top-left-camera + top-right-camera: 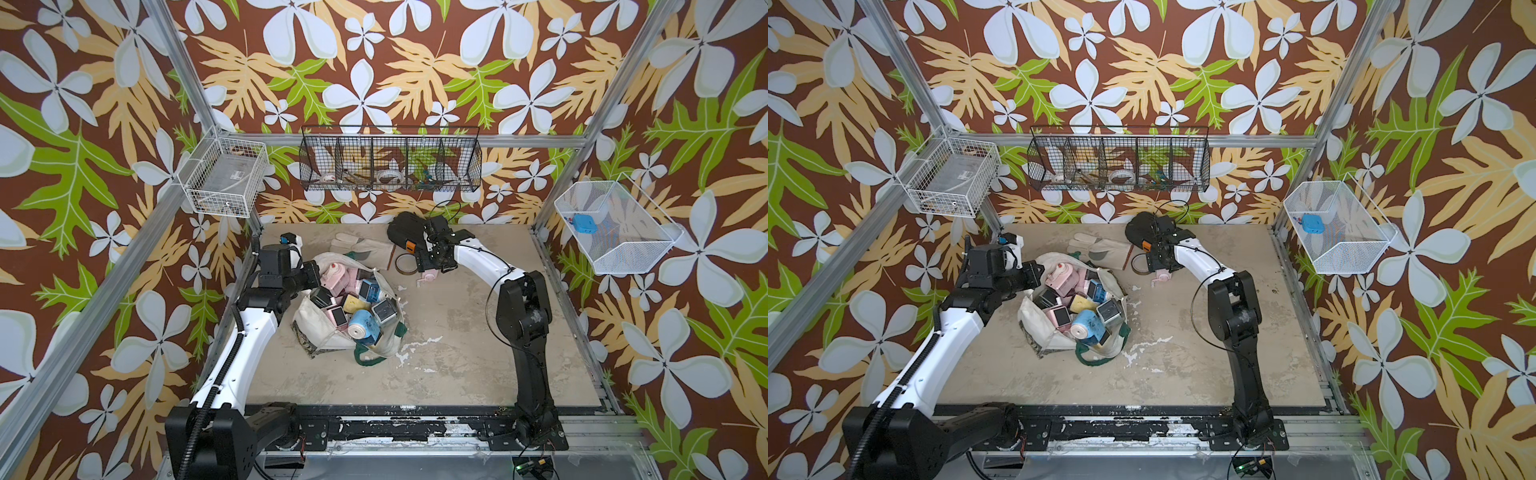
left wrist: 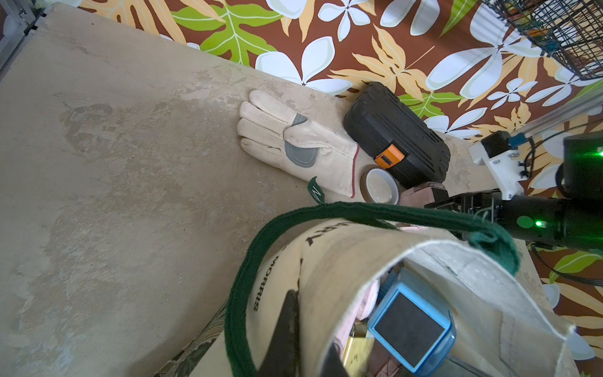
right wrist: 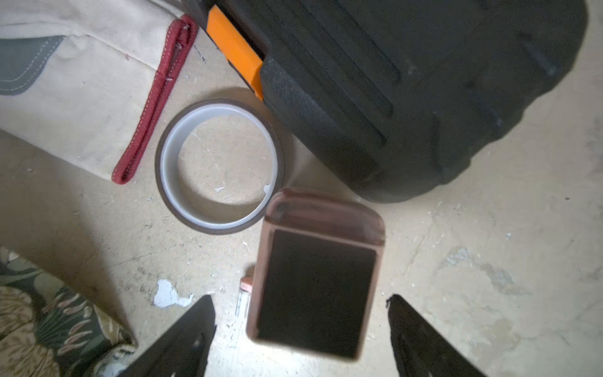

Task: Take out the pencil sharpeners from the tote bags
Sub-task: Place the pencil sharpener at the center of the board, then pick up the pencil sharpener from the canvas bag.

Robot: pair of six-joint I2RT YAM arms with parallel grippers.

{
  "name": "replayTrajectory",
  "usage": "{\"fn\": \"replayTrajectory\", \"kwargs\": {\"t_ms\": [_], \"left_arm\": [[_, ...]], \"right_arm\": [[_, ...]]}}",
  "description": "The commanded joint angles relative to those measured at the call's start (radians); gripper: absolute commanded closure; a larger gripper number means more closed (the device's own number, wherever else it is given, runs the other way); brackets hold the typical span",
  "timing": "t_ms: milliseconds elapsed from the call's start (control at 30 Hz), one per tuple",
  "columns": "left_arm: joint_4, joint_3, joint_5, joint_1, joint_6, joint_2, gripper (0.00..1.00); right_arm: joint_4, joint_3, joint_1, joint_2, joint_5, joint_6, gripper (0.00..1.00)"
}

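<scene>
The cream tote bag (image 1: 316, 328) with green handles lies open on the left of the table, filled with several pastel pencil sharpeners (image 1: 361, 328). My left gripper (image 2: 303, 326) is shut on the bag's canvas rim, one finger outside and one inside; a blue sharpener (image 2: 411, 329) shows in the mouth. One pink sharpener (image 3: 316, 277) lies on the table outside the bag (image 1: 428, 276). My right gripper (image 3: 300, 298) hangs open just above it, with a gap on each side between fingers and sharpener.
A brown tape roll (image 3: 218, 166) and a black hard case (image 3: 408, 98) sit right beside the pink sharpener. A pale work glove (image 1: 365, 245) lies behind the bag. Wire baskets (image 1: 390, 158) hang on the walls; the right one (image 1: 615, 226) holds a blue item.
</scene>
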Motion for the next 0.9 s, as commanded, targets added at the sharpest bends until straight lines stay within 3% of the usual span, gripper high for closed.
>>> {"fn": "replayTrajectory", "kwargs": {"t_ms": [0,233,333,567,700,867], "left_arm": [[0.032,0.011,-0.013,0.003,-0.011,0.0,1.0],[0.031,0.013,-0.019,0.004,-0.016,0.003,1.0],[0.03,0.012,-0.017,0.004,-0.017,0.003,1.0],[0.03,0.011,-0.017,0.003,-0.017,0.006,1.0],[0.029,0.009,-0.02,0.003,-0.016,0.008,1.0],[0.028,0.01,-0.023,0.004,-0.014,0.007,1.0]], "right_arm": [[0.029,-0.033,0.011,-0.075,0.014,0.001,0.15],[0.132,-0.201,0.107,-0.356,0.041,0.015,0.16],[0.123,-0.215,0.195,-0.449,0.066,-0.013,0.18],[0.224,-0.42,0.441,-0.646,0.119,-0.007,0.22],[0.238,-0.455,0.578,-0.64,0.166,0.022,0.24],[0.171,-0.351,0.703,-0.511,0.24,0.046,0.24]]}}
